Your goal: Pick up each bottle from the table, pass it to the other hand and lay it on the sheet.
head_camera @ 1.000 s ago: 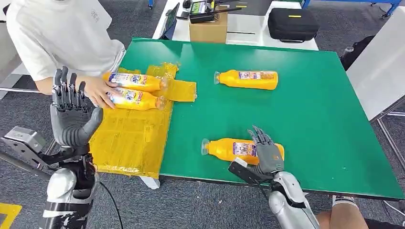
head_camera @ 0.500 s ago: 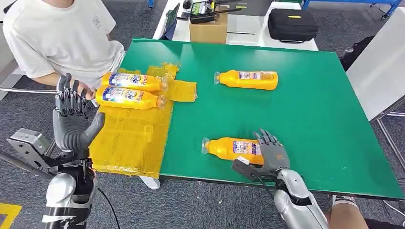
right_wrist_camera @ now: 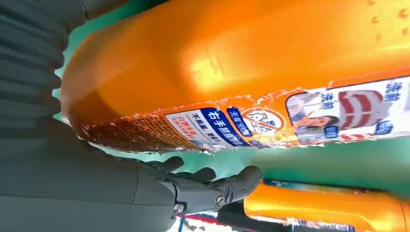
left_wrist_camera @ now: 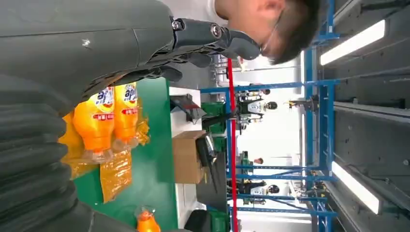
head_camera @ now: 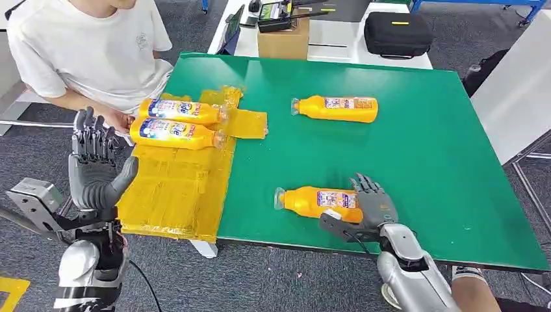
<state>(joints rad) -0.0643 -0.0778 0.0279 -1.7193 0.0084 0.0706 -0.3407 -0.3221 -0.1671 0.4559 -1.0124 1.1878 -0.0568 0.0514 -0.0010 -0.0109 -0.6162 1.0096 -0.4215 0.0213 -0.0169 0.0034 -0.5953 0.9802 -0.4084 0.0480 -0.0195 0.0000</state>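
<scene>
Orange bottle (head_camera: 317, 202) lies on its side at the 6 o'clock edge of the green bench (head_camera: 416, 156), cap toward 9 o'clock; the right robot hand (head_camera: 372, 207) rests against its base end, fingers over it, grasp not yet plainly closed; the left robot hand (head_camera: 96, 168) is raised, released, fingers apart, at 8 o'clock; two bottles (head_camera: 177, 122) lie on the yellow sheet (head_camera: 175, 188) at 10 o'clock; another bottle (head_camera: 338, 108) lies toward 12 o'clock; a person (head_camera: 91, 52) sits beyond the sheet.
</scene>
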